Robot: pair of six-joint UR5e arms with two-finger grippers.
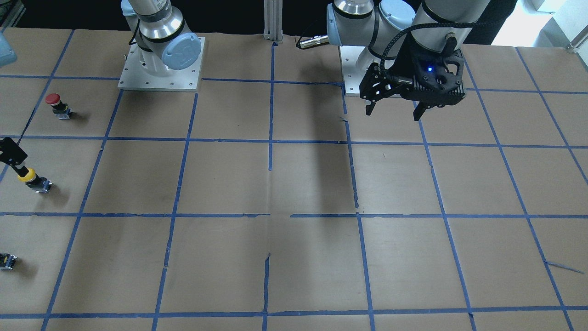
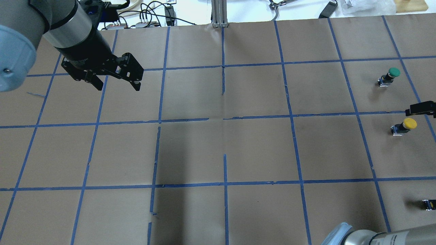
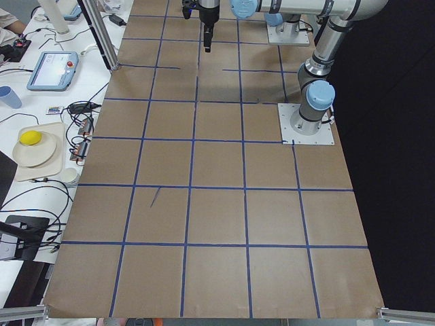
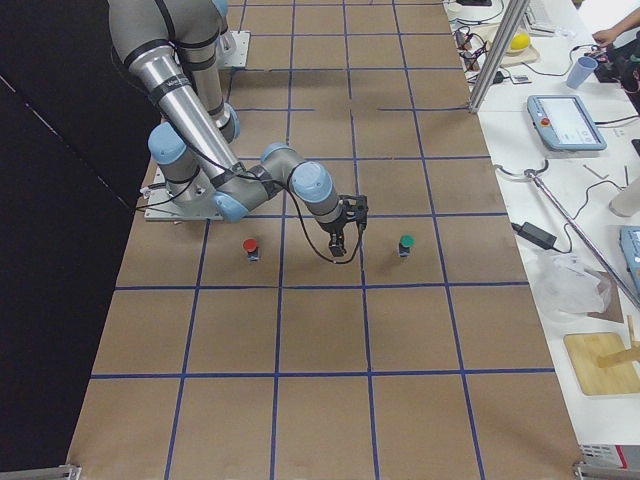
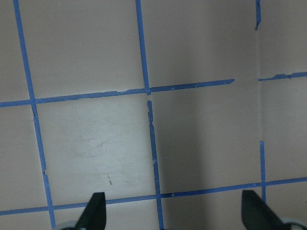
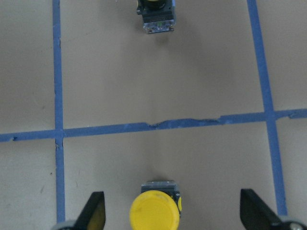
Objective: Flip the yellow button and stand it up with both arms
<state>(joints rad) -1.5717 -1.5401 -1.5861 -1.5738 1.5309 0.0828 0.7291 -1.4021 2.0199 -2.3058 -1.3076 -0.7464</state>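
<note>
Brown paper taped into blue squares covers the table (image 2: pixel 238 153). Over its far left hangs the left arm (image 2: pixel 68 34), the left claw (image 2: pixel 118 87) spread wide and holding nothing. At the right edge the right claw (image 6: pixel 175 211), also spread, hovers over the yellow button (image 6: pixel 154 216), which stands cap-up between the fingers, closer to one. The overhead and right side cameras show a green button (image 2: pixel 391 73) beyond it; the front and right side cameras show a red button (image 1: pixel 54 101).
</note>
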